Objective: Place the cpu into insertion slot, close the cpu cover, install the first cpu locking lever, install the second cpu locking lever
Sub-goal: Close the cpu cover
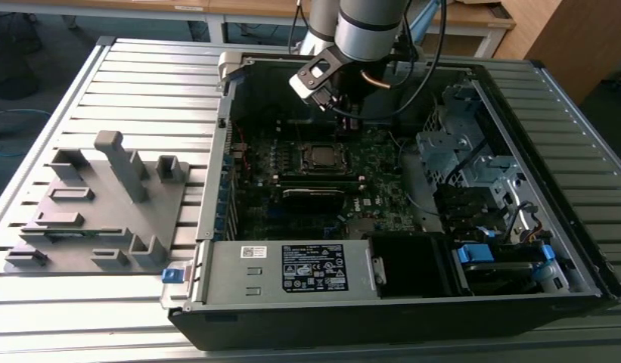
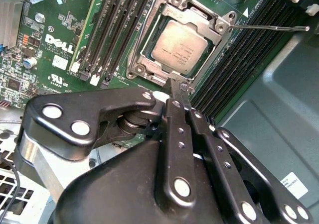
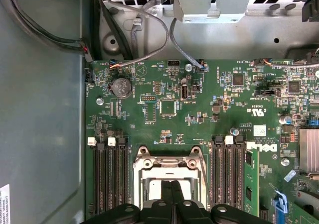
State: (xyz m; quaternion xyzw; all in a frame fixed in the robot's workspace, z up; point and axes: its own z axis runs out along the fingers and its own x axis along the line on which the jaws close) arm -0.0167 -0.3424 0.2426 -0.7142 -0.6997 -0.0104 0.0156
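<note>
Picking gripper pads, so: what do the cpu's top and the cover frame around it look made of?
The cpu top looks like dull grey metal, matte with a soft even sheen. The cpu cover looks like stamped sheet metal, probably steel, bright silver, glinting along its bent edges. Exact alloys cannot be told.

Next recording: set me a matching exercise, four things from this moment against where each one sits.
1 cpu
2 locking lever
3 gripper
4 grey fixture

A on the slatted table, outside the computer case
B sticking out over the memory slots
C showing through the cover
D fingertips together at the cover's edge

Pairs: 1-C, 2-B, 3-D, 4-A
</note>
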